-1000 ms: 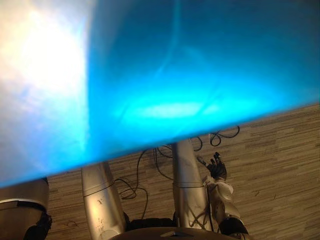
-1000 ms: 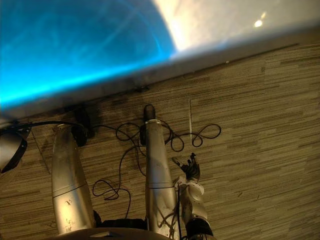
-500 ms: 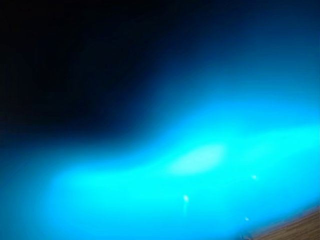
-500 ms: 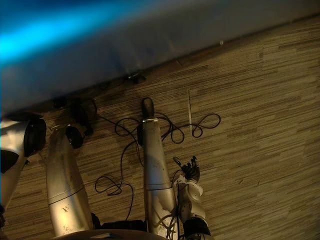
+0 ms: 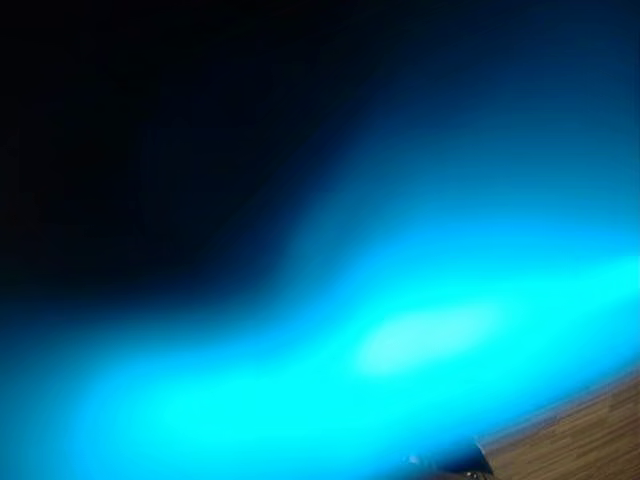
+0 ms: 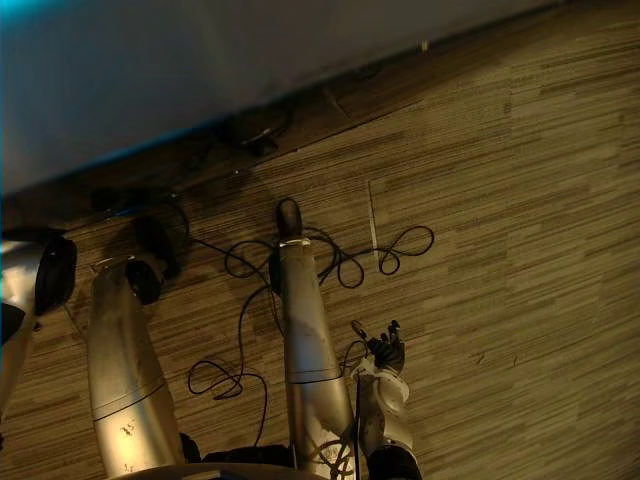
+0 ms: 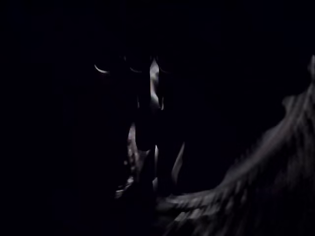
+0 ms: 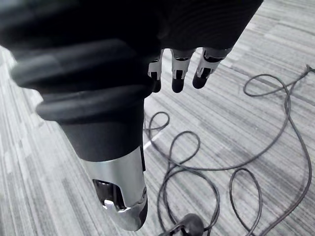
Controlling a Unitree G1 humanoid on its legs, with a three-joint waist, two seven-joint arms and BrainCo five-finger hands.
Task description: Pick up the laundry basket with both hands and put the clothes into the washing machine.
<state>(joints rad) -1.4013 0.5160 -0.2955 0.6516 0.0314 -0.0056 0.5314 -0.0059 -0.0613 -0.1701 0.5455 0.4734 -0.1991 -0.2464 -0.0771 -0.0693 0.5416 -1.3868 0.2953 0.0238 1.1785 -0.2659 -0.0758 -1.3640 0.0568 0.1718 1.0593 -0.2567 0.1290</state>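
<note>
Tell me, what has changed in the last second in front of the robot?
The blurred blue object, probably the laundry basket, has spread over nearly all of the left eye view; in the right eye view it has drawn back toward the upper left, baring more floor. No grasp or release shows. The right hand still hangs low, open and empty.

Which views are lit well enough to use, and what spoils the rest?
Left eye view: a glowing blue surface right at the lens hides the scene, bar a corner of floor. Left wrist view: almost black, faint glints. Right eye view: dim but readable, right hand over floor. Right wrist view: well lit.
</note>
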